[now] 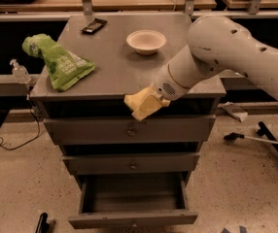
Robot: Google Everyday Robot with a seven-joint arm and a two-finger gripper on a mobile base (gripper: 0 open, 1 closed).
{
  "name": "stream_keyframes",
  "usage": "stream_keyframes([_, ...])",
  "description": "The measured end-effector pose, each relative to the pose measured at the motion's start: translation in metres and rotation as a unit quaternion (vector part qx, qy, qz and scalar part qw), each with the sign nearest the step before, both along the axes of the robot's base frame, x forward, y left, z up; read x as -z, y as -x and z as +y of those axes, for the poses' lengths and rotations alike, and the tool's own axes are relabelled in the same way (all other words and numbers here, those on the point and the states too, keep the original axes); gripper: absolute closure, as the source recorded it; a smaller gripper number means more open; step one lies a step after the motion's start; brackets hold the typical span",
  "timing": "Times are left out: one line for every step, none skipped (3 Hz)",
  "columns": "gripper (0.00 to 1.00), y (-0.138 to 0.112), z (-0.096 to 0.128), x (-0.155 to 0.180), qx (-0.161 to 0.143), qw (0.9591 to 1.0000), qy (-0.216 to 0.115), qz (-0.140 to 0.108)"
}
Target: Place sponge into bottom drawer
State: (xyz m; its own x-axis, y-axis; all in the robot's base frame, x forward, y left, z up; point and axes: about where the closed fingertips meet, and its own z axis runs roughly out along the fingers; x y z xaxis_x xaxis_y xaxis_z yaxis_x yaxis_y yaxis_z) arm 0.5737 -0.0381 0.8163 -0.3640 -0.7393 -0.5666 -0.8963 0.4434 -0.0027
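Note:
The pale yellow sponge [140, 106] hangs in the air in front of the cabinet's top front edge, over the top drawer. My gripper [153, 100] is at the end of the white arm reaching in from the right and is shut on the sponge, which hides most of the fingers. The bottom drawer [133, 219] is pulled open below and looks empty inside. It lies well under the sponge, with the two upper grey drawers shut between them.
On the cabinet top [110, 67] lie a green bag [59, 62] at the left, a white bowl [146, 41] at the back and a small dark object [94, 25] at the far edge. A clear bottle [20, 72] stands at the left. Chair legs [260, 137] spread on the floor at the right.

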Motion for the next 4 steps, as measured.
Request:
stream_keyframes([1.0,0.014,-0.008,-0.003,-0.01,0.9998,-0.001,-0.017])
stream_keyframes([1.0,0.049,-0.024,-0.02,-0.053,0.9968,0.012,-0.059])
stream_keyframes([1.0,0.066,-0.033,-0.031,-0.081,0.9927,0.032,-0.083])
stream_keyframes([1.0,0.083,-0.038,-0.01,-0.053,0.9968,0.005,-0.06])
